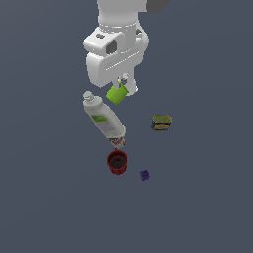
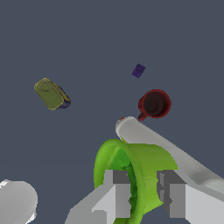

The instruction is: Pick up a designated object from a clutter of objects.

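Note:
The lime-green cup (image 1: 117, 94) hangs tilted under the white arm, lifted off the floor. My gripper (image 1: 121, 84) is shut on the cup's rim. In the wrist view the lime-green cup (image 2: 131, 168) fills the foreground, its wall pinched between the grey fingers (image 2: 116, 192), one inside the cup and one outside. Below and beside it are the rest of the clutter: a long white bottle with a green label (image 1: 104, 118), a dark red cup (image 1: 117, 162), an olive-yellow can (image 1: 161, 122) and a tiny purple piece (image 1: 145, 175).
The white bottle (image 2: 175, 153) leans with its cap end up off the floor, beside the held cup. The red cup (image 2: 154, 104) stands upright by the bottle's end, with the purple piece (image 2: 138, 70) beyond it. The can (image 2: 51, 94) lies apart on the dark grey floor.

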Robot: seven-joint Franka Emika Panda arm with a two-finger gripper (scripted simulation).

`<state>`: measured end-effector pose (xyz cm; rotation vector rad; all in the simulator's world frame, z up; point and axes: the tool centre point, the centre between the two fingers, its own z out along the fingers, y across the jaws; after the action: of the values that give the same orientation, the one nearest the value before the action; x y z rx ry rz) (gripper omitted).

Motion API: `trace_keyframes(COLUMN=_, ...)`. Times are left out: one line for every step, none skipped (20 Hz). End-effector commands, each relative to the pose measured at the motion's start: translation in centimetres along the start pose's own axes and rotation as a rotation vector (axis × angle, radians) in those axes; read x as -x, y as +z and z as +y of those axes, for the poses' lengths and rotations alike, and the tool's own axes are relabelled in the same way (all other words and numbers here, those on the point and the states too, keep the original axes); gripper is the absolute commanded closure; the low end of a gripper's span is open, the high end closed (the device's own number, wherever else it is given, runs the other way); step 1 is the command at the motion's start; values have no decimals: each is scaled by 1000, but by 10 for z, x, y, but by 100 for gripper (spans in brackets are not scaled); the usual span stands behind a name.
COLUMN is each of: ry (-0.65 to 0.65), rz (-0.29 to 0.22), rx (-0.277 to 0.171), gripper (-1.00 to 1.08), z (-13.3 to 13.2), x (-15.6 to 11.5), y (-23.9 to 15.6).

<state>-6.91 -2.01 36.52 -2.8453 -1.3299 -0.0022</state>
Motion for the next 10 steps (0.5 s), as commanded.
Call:
trace_keyframes(ry=-1, rz=-1, rx=0, gripper=108, z=3, x=2, y=-6)
trace_keyframes(ry=-1, rz=-1, rx=0, gripper=108, z=4, x=3, y=-8)
trace_keyframes(ry=-1, rz=-1, rx=0, gripper=108, z=4, x=3, y=-8)
trace_keyframes(ry=-1, rz=-1, rx=0, gripper=108, z=4, x=3, y=-9)
trace_keyframes(ry=0, rz=-2, rx=-1, gripper=108, z=3, x=3, y=-7)
trace_keyframes(ry=0, rz=-2, rx=-1, gripper=108, z=3, x=3, y=-7)
trace_keyframes(ry=0, rz=-2, rx=-1, gripper=108, z=4, x=2, y=-7)
trace_keyframes(ry=0, rz=-2, rx=-1, gripper=108, z=4, x=2, y=-8)
trace_keyframes(ry=0, rz=-2, rx=-1, gripper=108, z=4, x=1, y=-9)
trace_keyframes(ry=0, rz=-2, rx=-1, gripper=108, z=5, x=-1, y=-11)
